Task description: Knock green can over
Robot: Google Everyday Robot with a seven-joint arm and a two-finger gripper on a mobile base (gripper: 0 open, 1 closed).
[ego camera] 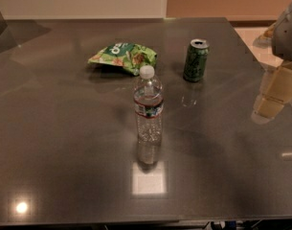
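The green can (196,60) stands upright on the dark glossy table (64,128), right of centre toward the back. It is dark green with pale markings and a silver top. My gripper (275,92) is at the right edge of the view, pale and blurred, hanging over the table's right side, well to the right of the can and a bit nearer the camera. It touches nothing.
A clear water bottle (148,108) with a white cap stands in the middle of the table, in front and left of the can. A crinkled green snack bag (124,56) lies behind it to the left. The table's right edge (253,56) runs beside the gripper.
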